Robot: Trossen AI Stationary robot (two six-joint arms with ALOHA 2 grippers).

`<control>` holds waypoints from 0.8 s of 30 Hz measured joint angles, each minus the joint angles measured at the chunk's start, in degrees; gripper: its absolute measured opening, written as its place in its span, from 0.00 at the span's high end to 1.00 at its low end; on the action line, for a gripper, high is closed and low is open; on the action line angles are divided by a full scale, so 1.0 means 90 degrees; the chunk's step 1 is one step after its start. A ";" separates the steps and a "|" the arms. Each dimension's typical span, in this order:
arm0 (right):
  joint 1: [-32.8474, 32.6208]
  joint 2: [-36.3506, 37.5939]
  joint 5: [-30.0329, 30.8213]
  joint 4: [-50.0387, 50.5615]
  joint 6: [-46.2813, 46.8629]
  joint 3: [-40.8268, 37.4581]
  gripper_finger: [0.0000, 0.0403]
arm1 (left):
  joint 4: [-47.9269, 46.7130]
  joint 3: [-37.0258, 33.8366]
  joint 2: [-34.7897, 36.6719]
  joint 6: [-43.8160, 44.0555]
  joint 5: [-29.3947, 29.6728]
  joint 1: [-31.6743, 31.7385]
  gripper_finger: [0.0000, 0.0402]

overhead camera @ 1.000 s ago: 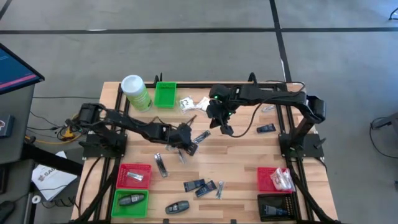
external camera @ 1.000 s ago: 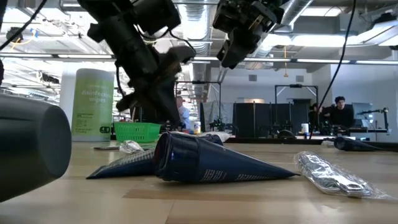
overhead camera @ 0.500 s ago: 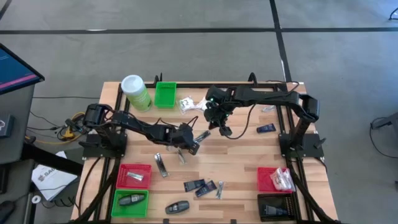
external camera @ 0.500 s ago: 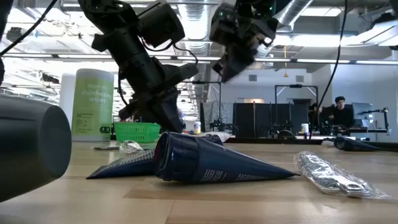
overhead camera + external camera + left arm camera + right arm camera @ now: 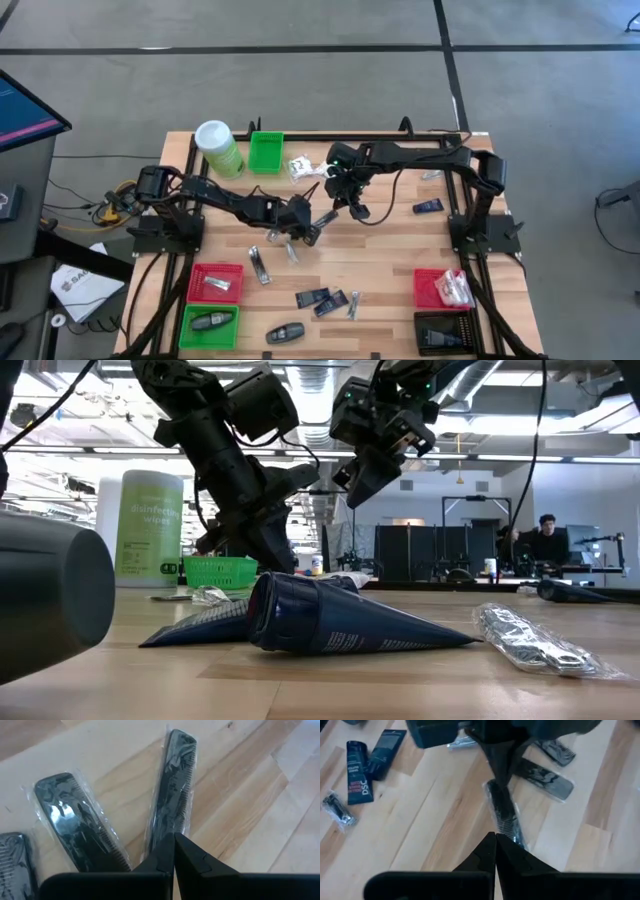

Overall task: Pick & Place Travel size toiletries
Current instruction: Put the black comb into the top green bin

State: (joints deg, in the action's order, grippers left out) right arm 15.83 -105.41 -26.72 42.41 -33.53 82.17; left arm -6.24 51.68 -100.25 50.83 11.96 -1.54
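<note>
On the left of the pale wooden desk (image 5: pixel 390 255) stands a tall green canister with a white lid (image 5: pixel 217 147), with a green plastic bin (image 5: pixel 266 152) beside it. Nearer the front edge sit a red bin (image 5: pixel 215 283) holding a silvery packet and a green bin (image 5: pixel 209 323) holding a black oval piece. The left gripper (image 5: pixel 306 232), fingers clenched on nothing, hangs low over the desk's middle, tips right at a black comb in clear wrap (image 5: pixel 172 795); a second wrapped comb (image 5: pixel 75 822) lies just beside it. The right gripper (image 5: pixel 358 211), also clenched and empty, hovers close by, above that comb. Near the front lie dark blue flat packets (image 5: pixel 313 297) and a black oval piece (image 5: pixel 285 332). Another dark packet (image 5: pixel 428 207) lies by the right arm. At front right, a red bin (image 5: pixel 440 288) holds crinkly white sachets, beside a black bin (image 5: pixel 445 333).
</note>
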 joint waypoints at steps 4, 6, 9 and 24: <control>0.0005 -0.0049 -0.0001 -0.0088 -0.0122 0.0004 1.00 | 0.0010 0.0002 -0.0253 0.0045 -0.0316 -0.0002 1.00; -0.0002 -0.0111 0.0005 -0.0109 -0.0124 0.0002 1.00 | 0.0080 0.0021 -0.0407 0.0050 -0.0486 -0.0030 1.00; -0.0011 -0.0177 -0.0005 -0.0170 -0.0124 0.0014 1.00 | 0.0181 0.0042 -0.0568 0.0057 -0.0668 -0.0096 1.00; -0.0276 -0.0201 -0.0042 0.0046 -0.0064 0.0002 1.00 | -0.0025 -0.0005 0.0245 -0.0626 -0.0093 -0.0686 1.00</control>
State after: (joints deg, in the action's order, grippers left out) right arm 13.35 -107.22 -27.10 42.82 -34.11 82.19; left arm -6.47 51.64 -98.05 45.20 11.12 -7.72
